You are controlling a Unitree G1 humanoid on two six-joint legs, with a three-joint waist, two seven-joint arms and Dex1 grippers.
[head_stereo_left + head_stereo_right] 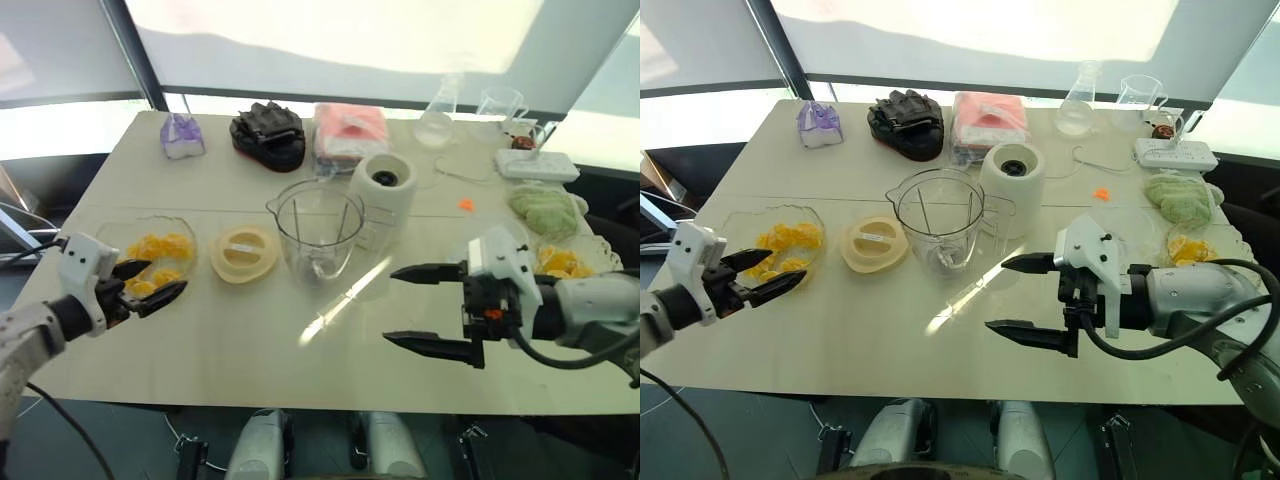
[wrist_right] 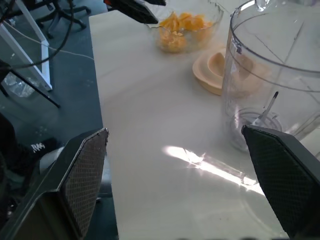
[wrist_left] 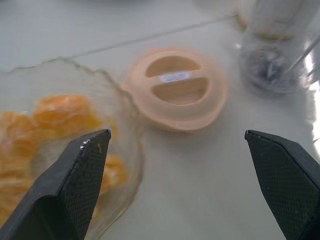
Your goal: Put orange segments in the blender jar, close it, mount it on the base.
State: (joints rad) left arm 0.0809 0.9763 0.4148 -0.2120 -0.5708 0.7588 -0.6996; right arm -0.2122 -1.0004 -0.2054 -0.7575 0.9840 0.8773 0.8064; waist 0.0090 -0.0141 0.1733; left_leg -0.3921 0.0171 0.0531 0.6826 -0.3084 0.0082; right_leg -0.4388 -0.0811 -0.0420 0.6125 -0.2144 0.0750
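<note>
Orange segments (image 1: 160, 250) lie in a clear glass bowl (image 1: 112, 235) at the table's left. My left gripper (image 1: 168, 275) hovers open at the bowl's near rim, nothing between its fingers. The blender jar (image 1: 320, 232) stands upright and uncovered mid-table, its blade (image 2: 255, 120) visible at the bottom. Its cream lid (image 1: 244, 252) lies flat between bowl and jar. The white base (image 1: 384, 190) stands just behind the jar to the right. My right gripper (image 1: 432, 308) is open and empty, pointing left, in front of the jar to the right. More orange segments (image 1: 560, 262) sit on a dish at the right edge.
Along the far edge are a purple bag (image 1: 182, 136), black gloves (image 1: 268, 132), a pink cloth (image 1: 350, 133), a conical flask (image 1: 437, 115) and a glass jug (image 1: 500, 105). A white power strip (image 1: 536, 165) and a pale green cloth (image 1: 545, 210) lie at the right.
</note>
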